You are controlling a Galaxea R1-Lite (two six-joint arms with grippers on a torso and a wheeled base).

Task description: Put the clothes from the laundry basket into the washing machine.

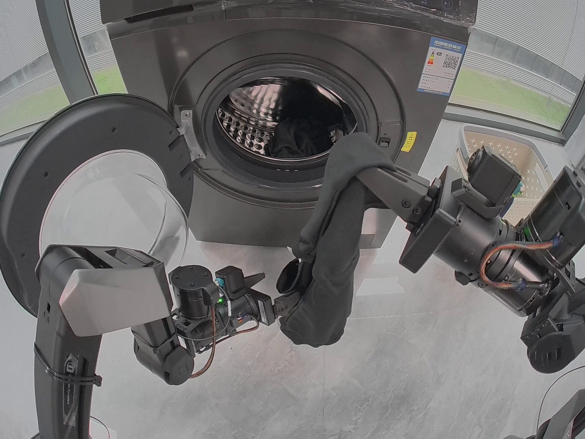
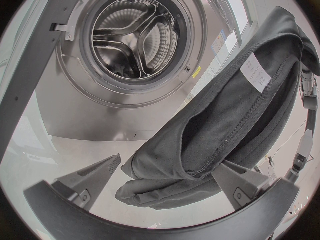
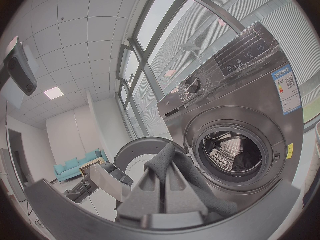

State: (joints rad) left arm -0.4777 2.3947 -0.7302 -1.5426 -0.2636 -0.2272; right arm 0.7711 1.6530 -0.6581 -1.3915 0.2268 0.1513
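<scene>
Holding a dark grey garment (image 1: 332,239) right in front of the washing machine (image 1: 292,50), so I'd call this somewhere mid-task, not the start and not the end. My right gripper (image 1: 368,179) is pinching the top of it, fingers clamped together on a bunched fold, just at the lower right edge of the opening, and the rest hangs down in a long droop toward the floor. My left gripper (image 1: 291,300) is down at the hanging end with its fingers spread wide. The cloth touches it and drapes over one finger, but it isn't pinching anything. The door (image 1: 91,172) is swung fully open to my left, so nothing blocks the way. Inside the drum (image 1: 256,117) there's already a dark pile of clothes (image 1: 298,135), so at least some laundry has gone in. This piece hasn't: none of it is past the rim yet, it's all outside. What's left, I reckon, is getting the top end over the lip and feeding the dangling tail in after it, probably with the left helping lift so it doesn't snag or slide back out. The laundry basket (image 1: 518,153) sits off to my right behind my arm, and honestly I can't tell how much is in there, so more trips are possible.
</scene>
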